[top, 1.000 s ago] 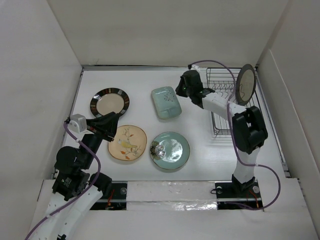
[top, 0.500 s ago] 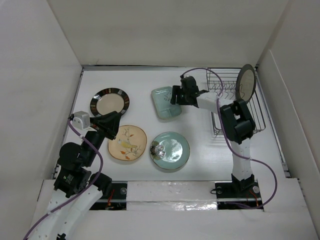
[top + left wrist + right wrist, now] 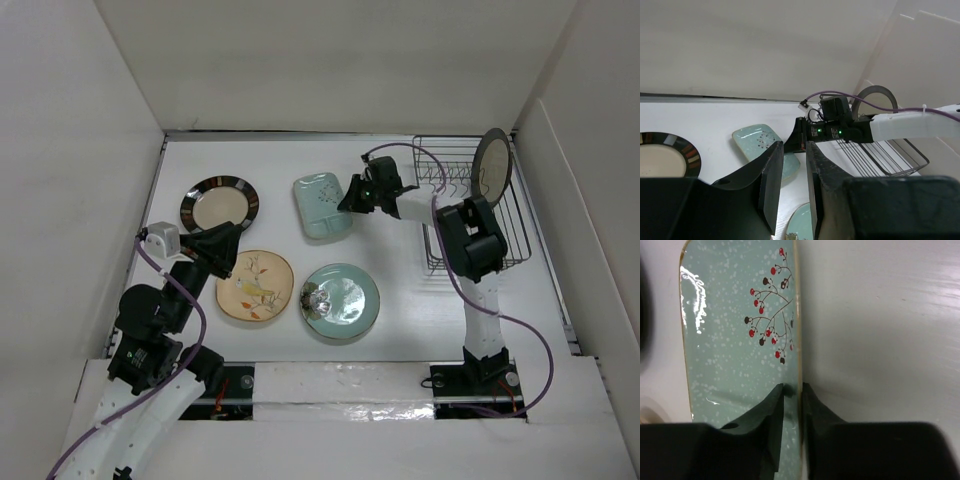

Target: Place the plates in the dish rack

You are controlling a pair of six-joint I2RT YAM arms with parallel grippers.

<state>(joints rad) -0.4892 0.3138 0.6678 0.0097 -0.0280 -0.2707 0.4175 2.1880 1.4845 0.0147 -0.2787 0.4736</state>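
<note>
A robotics lab test cell: a white table (image 3: 420, 330) boxed in by white panels (image 3: 340, 60), two cabled robot arms (image 3: 478, 250) bolted at its near edge, plates (image 3: 219, 204) and a dish rack (image 3: 447, 252) laid out.

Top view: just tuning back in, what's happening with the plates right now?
The right gripper is pinching the rack-side rim of the square plate, which lies flat on the table. One plate stands upright in the rack. The striped plate, floral plate and round green plate lie on the table. The left gripper hovers open by the floral plate, holding nothing.
</note>
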